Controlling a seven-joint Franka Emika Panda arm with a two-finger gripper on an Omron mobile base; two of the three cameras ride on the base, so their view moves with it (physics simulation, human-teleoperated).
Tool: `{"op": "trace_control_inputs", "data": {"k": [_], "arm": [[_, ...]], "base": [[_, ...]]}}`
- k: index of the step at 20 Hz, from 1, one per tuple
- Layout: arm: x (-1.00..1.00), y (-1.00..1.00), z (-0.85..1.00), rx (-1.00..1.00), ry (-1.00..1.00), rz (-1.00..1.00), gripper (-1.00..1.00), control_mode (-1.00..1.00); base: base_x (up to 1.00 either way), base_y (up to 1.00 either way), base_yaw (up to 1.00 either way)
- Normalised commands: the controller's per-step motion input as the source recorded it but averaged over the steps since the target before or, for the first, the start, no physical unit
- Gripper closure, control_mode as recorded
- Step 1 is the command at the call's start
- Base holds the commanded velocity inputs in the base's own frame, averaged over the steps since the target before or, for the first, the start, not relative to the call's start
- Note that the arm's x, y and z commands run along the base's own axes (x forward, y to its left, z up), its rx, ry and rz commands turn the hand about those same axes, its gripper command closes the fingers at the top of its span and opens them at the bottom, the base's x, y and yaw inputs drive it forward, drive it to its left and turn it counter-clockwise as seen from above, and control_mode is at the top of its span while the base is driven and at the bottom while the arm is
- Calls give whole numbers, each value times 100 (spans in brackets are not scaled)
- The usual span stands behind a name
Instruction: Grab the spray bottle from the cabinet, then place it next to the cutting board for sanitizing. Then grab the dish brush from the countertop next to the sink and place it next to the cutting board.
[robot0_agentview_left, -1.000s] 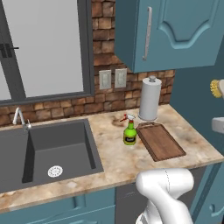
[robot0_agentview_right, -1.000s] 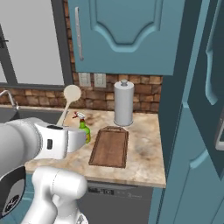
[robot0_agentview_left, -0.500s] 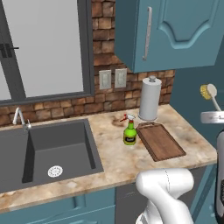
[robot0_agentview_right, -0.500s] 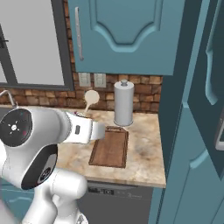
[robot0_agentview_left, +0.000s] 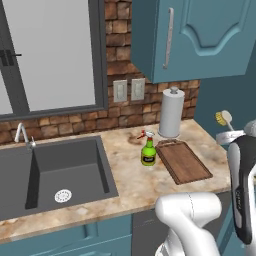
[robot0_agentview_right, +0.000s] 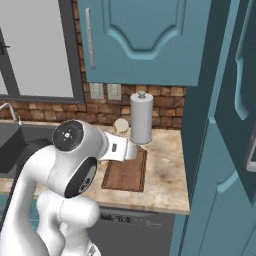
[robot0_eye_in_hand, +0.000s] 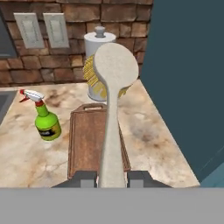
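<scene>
Left base view. Countertop (robot0_agentview_left: 125, 185): beige marbled slab. Sink (robot0_agentview_left: 55, 172): dark basin at 9 o'clock, silver drain on its floor, faucet (robot0_agentview_left: 22, 136) at its far left corner. Spray bottle (robot0_agentview_left: 147, 150): green, upright, at the centre of the slab, just beside the board's left edge. Cutting board (robot0_agentview_left: 183, 161): dark brown, flat on the slab at 3 o'clock from the bottle. Paper-towel roll (robot0_agentview_left: 171, 112): upright at 12 o'clock from the board, against the brick wall. Wall cupboard (robot0_agentview_left: 200, 35): teal, at 1 o'clock. Dish brush (robot0_agentview_left: 223, 119): pale head with yellow bristles, in the air at 3 o'clock, beyond the slab's right end.

Right base view. Arm crosses from 8 o'clock toward the centre. Brush head (robot0_agentview_right: 121, 125) shows just past the wrist, at 9 o'clock from the roll (robot0_agentview_right: 141, 117). Board (robot0_agentview_right: 126, 172) lies below the wrist. Tall cabinet (robot0_agentview_right: 220, 150): teal, at 3 o'clock.

Hand view. Gripper (robot0_eye_in_hand: 112, 178): fingers clamped on the brush handle (robot0_eye_in_hand: 110, 144), which rises from 6 o'clock to the head (robot0_eye_in_hand: 116, 70) at 12 o'clock, yellow bristles at its back. The brush hangs over the board (robot0_eye_in_hand: 87, 135), clear of it. Bottle (robot0_eye_in_hand: 46, 120): at 9 o'clock, red-and-white nozzle pointing left, near the board's left edge. Roll (robot0_eye_in_hand: 98, 57): behind the head. Two pale wall plates (robot0_eye_in_hand: 41, 29): at 11 o'clock on the brick.
</scene>
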Motion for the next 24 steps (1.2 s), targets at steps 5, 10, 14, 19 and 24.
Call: {"op": "trace_control_inputs", "data": {"k": [5,10,14,19,24], "arm": [[54,-21,-54,-1,13,0,100,-100],[46,-36,-41,0,16,0,100,-100],[45,-38,-33,0,14,0,100,-100],[49,-33,-31,0,10,0,100,-100],[45,-18,-35,0,2,0,100,-100]], "base": [[0,0,0],[0,0,0],[0,0,0],[0,0,0],[0,0,0]]}}
